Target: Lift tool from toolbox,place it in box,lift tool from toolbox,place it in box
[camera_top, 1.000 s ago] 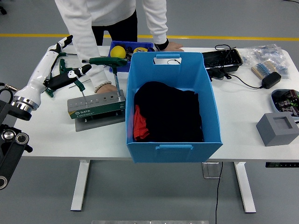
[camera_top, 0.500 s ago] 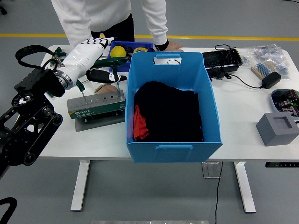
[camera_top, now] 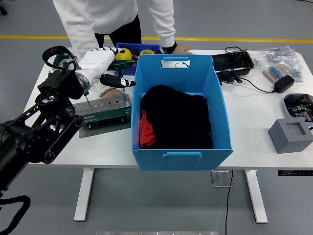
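The grey-green toolbox [camera_top: 101,111] stands on a metal plate at the table's left, with a thin tool shaft [camera_top: 124,93] upright in it. My left hand [camera_top: 100,62] is white and reaches in over the toolbox. Its fingers extend over the green T-handle tool [camera_top: 115,68] and the thumb [camera_top: 117,81] lies under it. The big blue box [camera_top: 182,157] sits just right of the toolbox and holds black cloth [camera_top: 176,117] and a red item [camera_top: 145,130]. A person's hand [camera_top: 110,92] rests behind the toolbox. The right arm is out of view.
The person leans over the far edge, the other hand [camera_top: 179,48] on the table. A small blue bin [camera_top: 128,50] with a yellow item stands behind the box. At right are a black tray [camera_top: 234,61], a charger [camera_top: 283,83], bagged parts [camera_top: 279,55] and a grey block [camera_top: 290,134].
My left arm swung in from the far left to the toolbox. The hand is still nearly spread open, now over the green T-handle. The person's hands stayed put.
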